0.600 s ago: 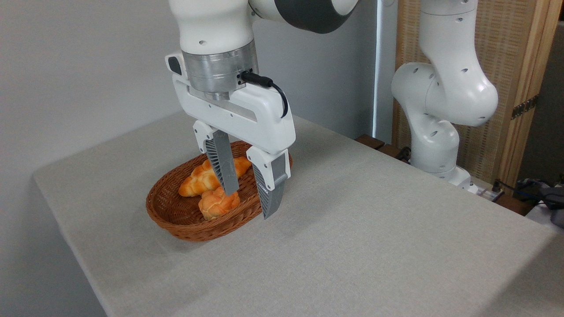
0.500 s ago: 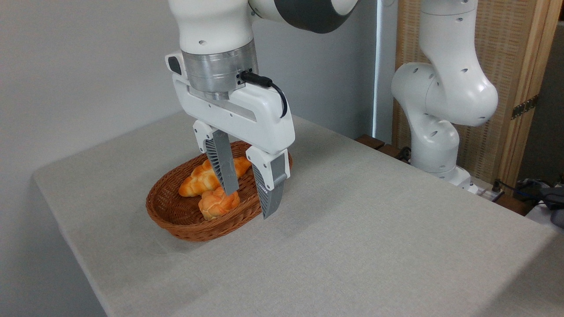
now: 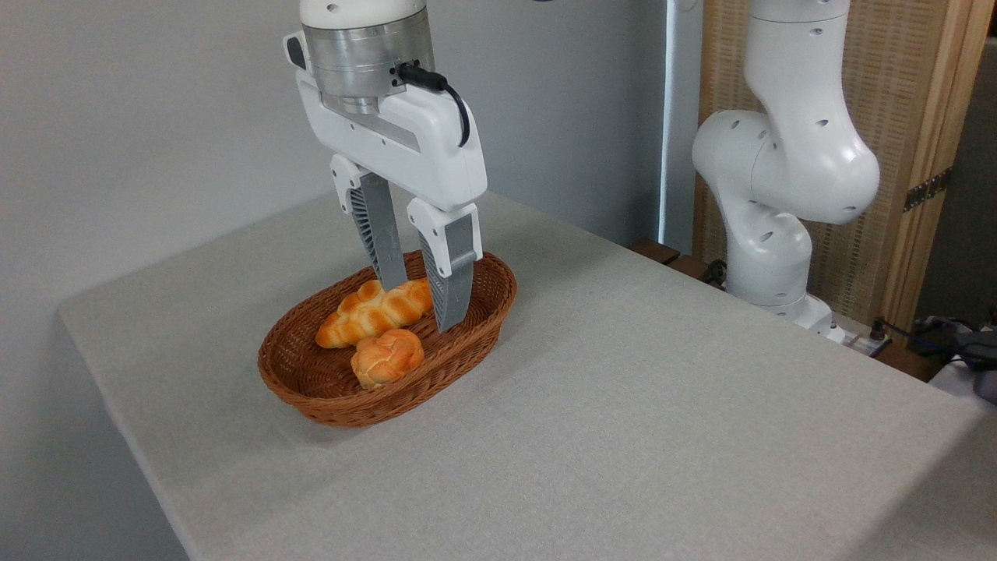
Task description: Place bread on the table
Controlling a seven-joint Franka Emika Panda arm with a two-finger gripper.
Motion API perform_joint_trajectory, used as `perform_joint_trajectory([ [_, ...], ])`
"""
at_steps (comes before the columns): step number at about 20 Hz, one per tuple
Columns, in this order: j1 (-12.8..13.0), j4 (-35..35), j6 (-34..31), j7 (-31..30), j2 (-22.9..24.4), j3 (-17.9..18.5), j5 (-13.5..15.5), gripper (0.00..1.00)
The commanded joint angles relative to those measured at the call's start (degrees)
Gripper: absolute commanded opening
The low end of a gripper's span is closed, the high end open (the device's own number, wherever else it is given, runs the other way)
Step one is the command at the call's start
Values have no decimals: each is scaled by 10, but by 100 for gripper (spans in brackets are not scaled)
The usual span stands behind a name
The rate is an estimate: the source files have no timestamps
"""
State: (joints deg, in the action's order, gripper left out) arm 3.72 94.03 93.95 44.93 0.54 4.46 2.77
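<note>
Your hand (image 3: 420,308) hangs fully open and empty at frame centre-left above the bread (image 3: 387,358) lying in the basket (image 3: 311,382) on the tabletop (image 3: 623,405).

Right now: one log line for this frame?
gripper: open, empty, above basket | bread: in basket, ungrasped, beside braided loaf | table: no bread on it

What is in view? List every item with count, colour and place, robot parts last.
Small round knotted bun: one, golden-orange, in the basket's near side, touching the loaf.
Long braided loaf: one, golden, in the basket behind the bun.
Oval wicker basket: one, brown, on the table's left half.
Cloth-covered rectangular table: one, light grey-beige, filling the foreground.
Slatted wooden screen: one, tan, far right.
Robot arm: one, white, right of the table.
Gripper: one, white with grey jaws, open and empty above the basket.
</note>
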Motion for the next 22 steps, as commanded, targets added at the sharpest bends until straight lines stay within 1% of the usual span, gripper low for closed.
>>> perform_joint_trajectory([
  [1,0,-2,-11,12,-4,-28,0,100],
  [4,0,-2,-9,11,-19,-57,0,100],
  [7,0,-2,-3,7,-46,-95,-4,100],
  [9,1,-2,3,11,-57,-103,-1,100],
  [11,1,-2,6,11,-80,-131,-8,100],
  [13,1,-2,24,12,-92,-138,-11,100],
  [14,3,-2,26,12,-99,-140,-18,100],
  [17,7,-2,26,11,-121,-167,-56,100],
  [20,8,-2,27,12,-128,-170,-58,100],
  [22,13,-2,27,12,-132,-172,-61,100],
])
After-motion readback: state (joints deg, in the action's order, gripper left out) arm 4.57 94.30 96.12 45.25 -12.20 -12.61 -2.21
